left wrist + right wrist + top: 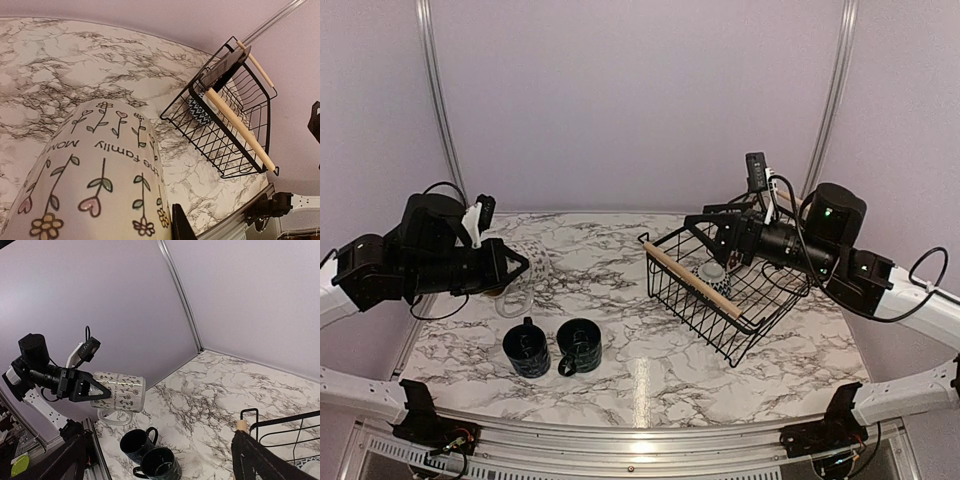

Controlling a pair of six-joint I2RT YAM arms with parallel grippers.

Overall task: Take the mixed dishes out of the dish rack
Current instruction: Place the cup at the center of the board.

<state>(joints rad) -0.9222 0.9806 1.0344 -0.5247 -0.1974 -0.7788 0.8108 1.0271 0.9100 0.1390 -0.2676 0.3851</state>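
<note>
My left gripper (513, 268) is shut on the white flower-printed mug (528, 262), holding it on its side above the table's left part, handle hanging down. The mug (100, 185) fills the left wrist view, with one dark finger (182, 227) against its wall. Two dark mugs (526, 348) (580, 345) stand upright on the table in front of it. The black wire dish rack (692, 305) sits at the right with its wooden handle (695, 282). A dark square plate (226, 66) leans inside it, beside a zigzag-patterned dish (201, 111). My right gripper (712, 238) hovers open over the rack's far side, holding nothing.
The right wrist view shows both dark mugs (137, 442) (161, 466) close together near the table's front rail, and the white mug (119, 391) above them. Lilac walls with metal posts close off the back. Marble tabletop (620, 260) lies between the mugs and the rack.
</note>
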